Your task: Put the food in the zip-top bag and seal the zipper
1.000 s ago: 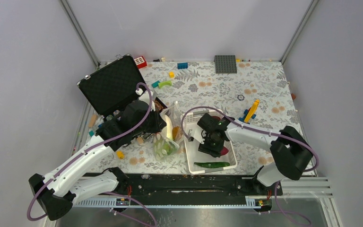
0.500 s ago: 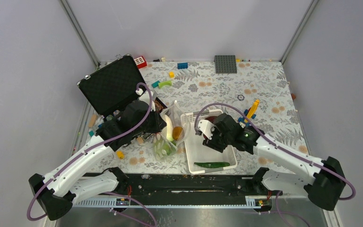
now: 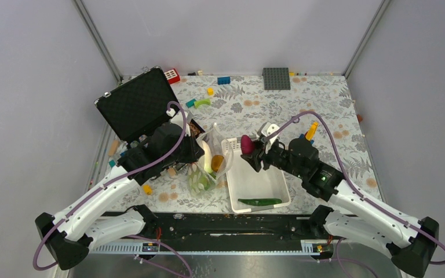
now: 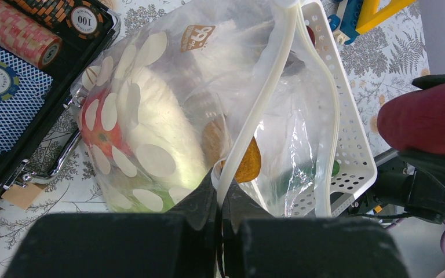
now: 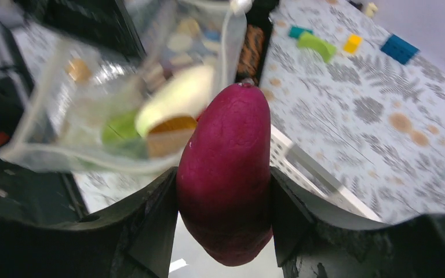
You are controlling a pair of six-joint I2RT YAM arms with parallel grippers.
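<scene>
The clear zip-top bag (image 3: 208,163) stands open left of the white basket (image 3: 280,184). It holds a white radish (image 4: 162,136), a red tomato (image 4: 94,132), a brown oval (image 4: 248,167) and something green. My left gripper (image 4: 219,188) is shut on the bag's zipper strip (image 4: 266,98) at the mouth edge. My right gripper (image 3: 249,148) is shut on the purple sweet potato (image 5: 226,174), held in the air over the basket's far left corner, close to the bag's mouth. A long green pepper (image 3: 259,201) lies in the basket.
An open black case (image 3: 136,104) with rolls of poker chips (image 4: 17,32) sits behind the left arm. Loose toy bricks lie at the back, with a grey baseplate (image 3: 276,78) and a yellow brick piece (image 3: 308,136) to the right of the basket.
My right gripper has lifted the purple sweet potato out of the basket and carried it up and left toward the bag's mouth. The left gripper and bag have not moved.
</scene>
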